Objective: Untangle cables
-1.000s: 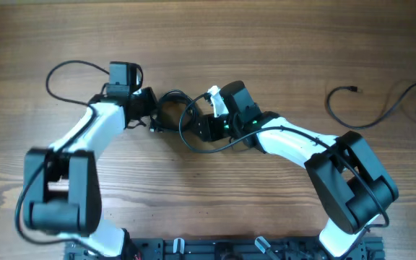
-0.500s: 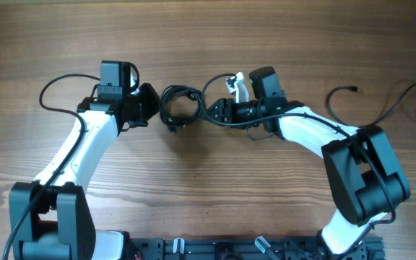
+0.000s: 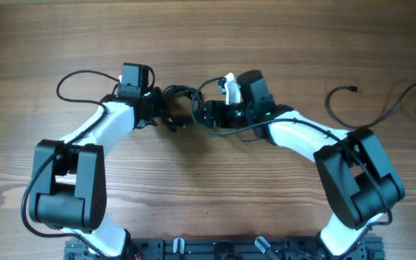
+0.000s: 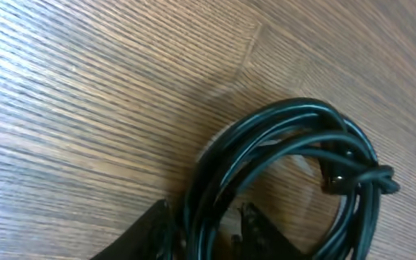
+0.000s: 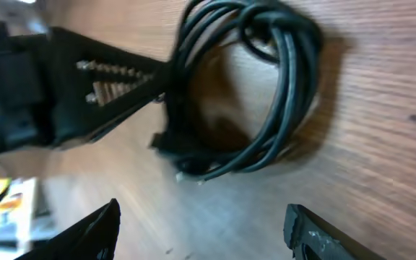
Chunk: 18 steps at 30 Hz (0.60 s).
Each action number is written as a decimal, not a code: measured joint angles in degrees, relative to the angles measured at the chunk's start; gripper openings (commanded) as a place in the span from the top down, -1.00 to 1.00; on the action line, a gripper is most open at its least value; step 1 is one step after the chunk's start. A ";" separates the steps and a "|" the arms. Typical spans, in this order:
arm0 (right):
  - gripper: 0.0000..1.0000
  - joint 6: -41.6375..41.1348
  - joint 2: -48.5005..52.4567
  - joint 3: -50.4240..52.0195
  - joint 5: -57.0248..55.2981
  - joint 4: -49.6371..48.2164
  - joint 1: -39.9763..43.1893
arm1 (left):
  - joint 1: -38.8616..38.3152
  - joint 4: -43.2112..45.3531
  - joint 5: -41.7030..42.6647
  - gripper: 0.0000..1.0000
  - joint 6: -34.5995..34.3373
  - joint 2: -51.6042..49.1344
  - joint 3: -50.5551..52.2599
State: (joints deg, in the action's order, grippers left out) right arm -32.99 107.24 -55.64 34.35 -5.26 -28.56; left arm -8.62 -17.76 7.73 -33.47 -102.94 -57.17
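- One tight coil of cables (image 3: 180, 107) lies on the bench (image 3: 208, 195), a little toward 11 o'clock from its middle
- Left fingers (image 4: 154, 232) straddle the coil's strands on its 9 o'clock side; whether they are clamped on them I cannot tell
- Right fingers (image 5: 96, 231) stand spread wide at the coil's 3 o'clock, just short of it, grasping nothing
- One loose cable (image 3: 385, 112) lies well apart, toward 2 o'clock

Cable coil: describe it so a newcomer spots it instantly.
On the wooden table, between the left tool and right tool, lies the cable coil. It is a tight ring of thin black cords, unlike the loose cable sprawled far right.
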 measured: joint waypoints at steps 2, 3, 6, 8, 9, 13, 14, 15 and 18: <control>-0.54 0.00 0.04 0.00 -7.91 -0.52 -2.16 | -0.66 0.48 -1.05 0.76 -0.07 -1.84 -0.02; -0.55 0.02 0.28 0.00 -10.84 -1.25 -2.73 | -0.76 1.18 -1.29 0.78 -0.11 -2.60 -0.13; -0.55 0.02 1.79 0.00 -15.21 -1.84 -2.84 | -0.76 1.97 -1.46 0.91 2.08 -3.19 -0.13; -0.55 -0.20 1.95 0.00 -14.82 -2.78 -2.10 | -0.57 2.64 0.44 0.89 6.56 -3.37 -0.15; -0.54 -0.17 1.95 0.00 -12.96 -3.43 -1.20 | -0.48 2.62 2.38 0.89 8.94 -3.41 -0.17; -0.53 -0.17 1.95 0.00 -0.02 -4.26 5.42 | 0.57 2.19 15.30 0.88 18.71 -3.39 -0.17; -0.53 0.04 1.97 0.00 2.67 -4.26 6.99 | 1.01 1.99 17.31 0.87 20.26 -3.19 -0.17; -0.53 0.96 1.97 0.00 7.26 -4.28 9.31 | 2.05 1.33 21.62 0.85 23.26 -2.69 -0.17; -0.53 4.74 1.97 0.00 22.88 -4.26 14.40 | 5.29 -0.35 36.39 0.85 31.85 -1.73 -0.24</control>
State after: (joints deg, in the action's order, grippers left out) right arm -28.25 109.21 -55.64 57.23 -9.52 -14.15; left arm -3.33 -18.11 44.12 -1.63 -104.66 -57.41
